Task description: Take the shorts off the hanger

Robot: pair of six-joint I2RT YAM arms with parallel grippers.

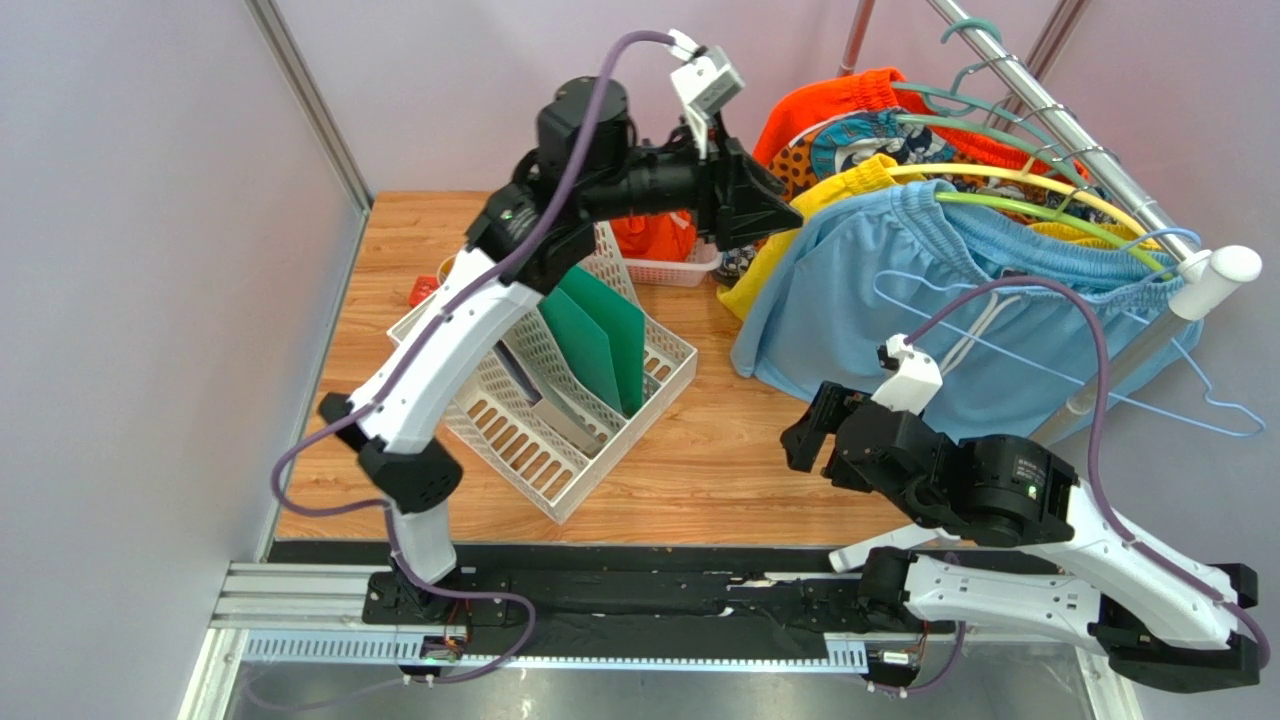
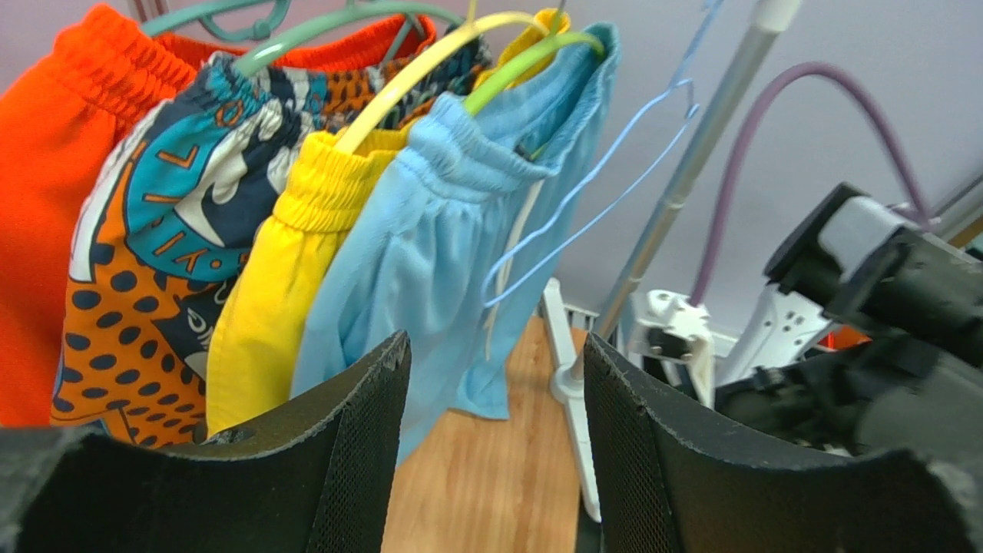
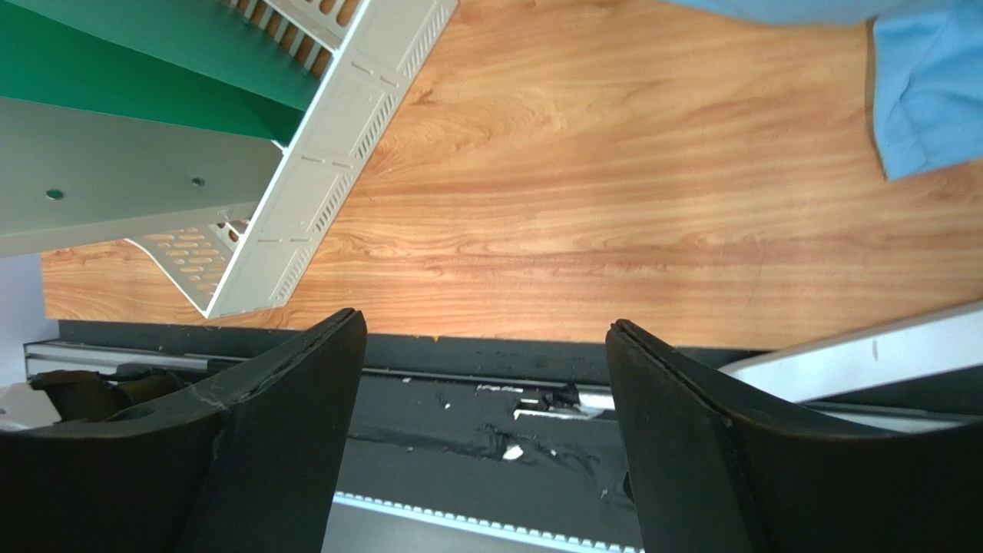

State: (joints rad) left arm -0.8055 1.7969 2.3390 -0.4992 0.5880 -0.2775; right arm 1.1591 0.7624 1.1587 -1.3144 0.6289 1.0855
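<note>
The light blue shorts [image 1: 887, 300] hang on a green hanger [image 1: 1052, 218] at the front of the rail. The bright orange shorts [image 1: 842, 98] hang at the back, behind a patterned pair and a yellow pair [image 1: 781, 225]. My left gripper [image 1: 759, 203] is raised beside the yellow and blue waistbands. In the left wrist view it [image 2: 496, 357] is open and empty, with the light blue shorts [image 2: 427, 230] just ahead and the orange shorts [image 2: 46, 173] at far left. My right gripper [image 1: 804, 435] is well above the table near the blue hem. It [image 3: 485, 334] is open and empty, with a blue corner [image 3: 929, 92] at top right.
A white basket [image 1: 556, 383] with green folders stands under the left arm. A smaller white tray [image 1: 669, 267] sits behind it. The metal rail [image 1: 1052, 135] slopes to the right. An empty blue wire hanger [image 1: 1202, 398] hangs in front of the blue pair.
</note>
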